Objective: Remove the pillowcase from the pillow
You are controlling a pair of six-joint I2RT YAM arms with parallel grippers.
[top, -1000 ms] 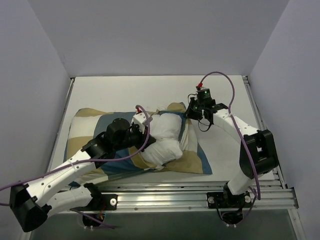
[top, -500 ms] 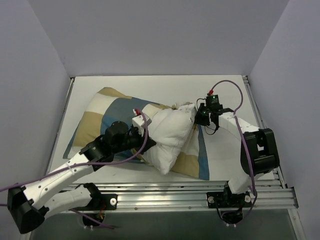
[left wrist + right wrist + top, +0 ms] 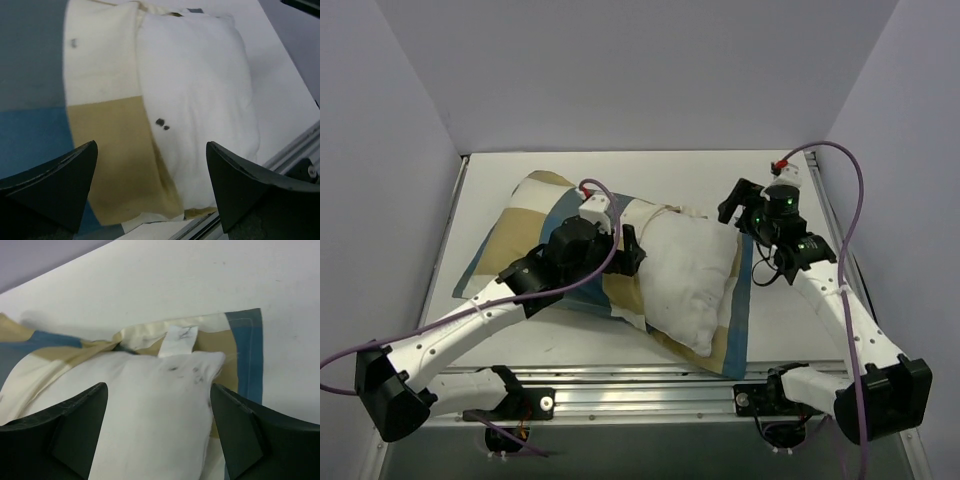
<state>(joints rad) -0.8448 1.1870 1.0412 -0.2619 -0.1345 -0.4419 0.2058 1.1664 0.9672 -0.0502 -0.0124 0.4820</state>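
The plain white pillow (image 3: pixel 695 280) lies flat, still partly in the blue, tan and white pillowcase (image 3: pixel 525 225), which spreads under it and off to the left. My left gripper (image 3: pixel 630 250) hovers open at the pillow's left edge. In the left wrist view the pillow (image 3: pixel 200 85) and the tan cloth (image 3: pixel 107 150) lie below the gripper (image 3: pixel 151 150), untouched. My right gripper (image 3: pixel 733 203) hangs open above the pillow's far right corner. In the right wrist view the gripper (image 3: pixel 159 390) holds nothing over the pillow (image 3: pixel 140 405), whose white tag (image 3: pixel 180 340) shows beside the blue edging (image 3: pixel 249 355).
A white table (image 3: pixel 650 175) is walled by grey panels on three sides. A metal rail (image 3: pixel 650 385) runs along the near edge, close to the pillowcase's front corner. Purple cables loop from both arms.
Both grippers have opened and let go. The pillow has dropped flat to the right, still partly in the case. The right arm has swung right and back; the left gripper has moved up.
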